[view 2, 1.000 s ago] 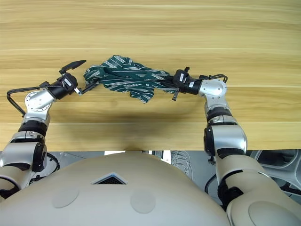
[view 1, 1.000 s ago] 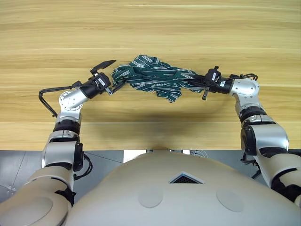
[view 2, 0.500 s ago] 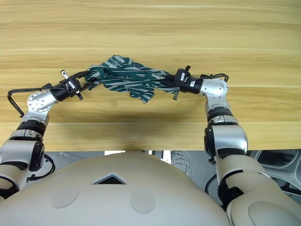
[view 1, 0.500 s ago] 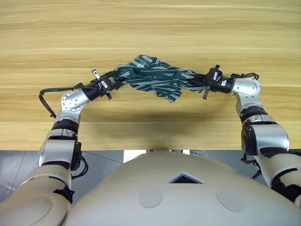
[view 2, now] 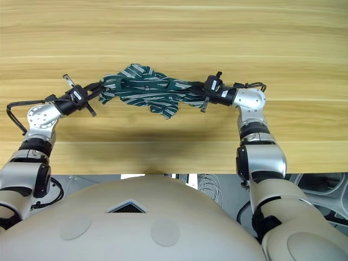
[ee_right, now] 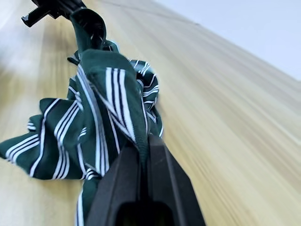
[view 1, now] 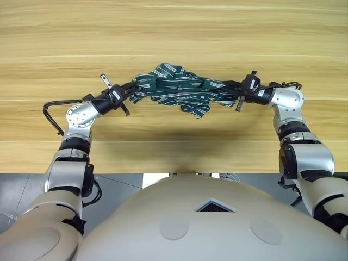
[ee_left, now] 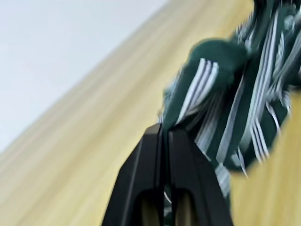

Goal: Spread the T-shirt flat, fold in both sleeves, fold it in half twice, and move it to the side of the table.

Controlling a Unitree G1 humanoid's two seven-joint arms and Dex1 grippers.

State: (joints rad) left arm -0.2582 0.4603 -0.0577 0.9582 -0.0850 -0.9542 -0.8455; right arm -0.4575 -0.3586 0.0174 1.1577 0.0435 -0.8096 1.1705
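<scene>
The T-shirt [view 1: 175, 89] is dark green with white stripes, bunched into a rope-like bundle that hangs between my two grippers just above the wooden table [view 1: 174, 32]. My left gripper [view 1: 131, 87] is shut on the shirt's left end, and the left wrist view shows its jaws pinching striped cloth [ee_left: 221, 108]. At the shirt's other end my right gripper [view 1: 232, 93] is shut on fabric. In the right wrist view the cloth [ee_right: 101, 101] runs from the right gripper [ee_right: 143, 141] toward the left gripper [ee_right: 87, 21]. A loose fold droops in the middle [view 1: 199, 111].
The table's front edge [view 1: 179, 172] runs close below both arms. Bare wood stretches beyond the shirt and to both sides. Black cables loop off each wrist [view 1: 50, 111].
One second ago my left gripper stood open beside the shirt's left end; it has since shut on that end. My right gripper has risen slightly and the shirt is pulled tauter between the two grippers.
</scene>
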